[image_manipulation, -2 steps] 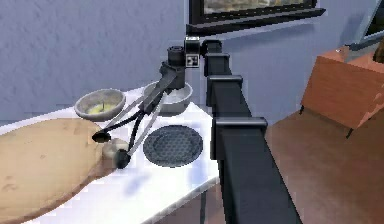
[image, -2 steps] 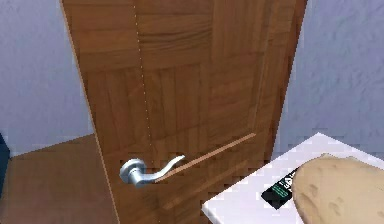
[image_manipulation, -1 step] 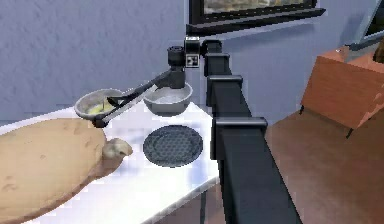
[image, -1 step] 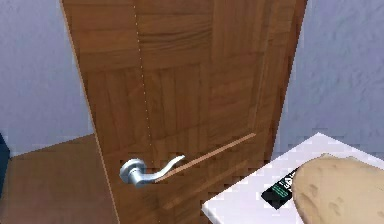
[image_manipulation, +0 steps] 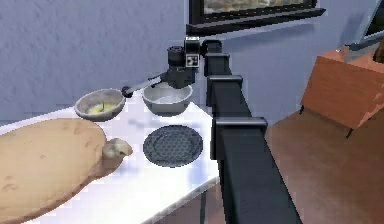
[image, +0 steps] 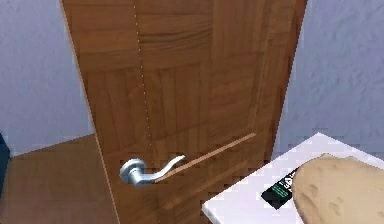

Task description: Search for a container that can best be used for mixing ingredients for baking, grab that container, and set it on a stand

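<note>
Plainly grey and round, the bowl stands by jaws whose grasp I cannot tell.

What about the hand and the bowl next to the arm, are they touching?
Cannot tell. In the arm side view the hand lines up with the rim of the bowl, but this angle shows neither contact nor gap.
</note>
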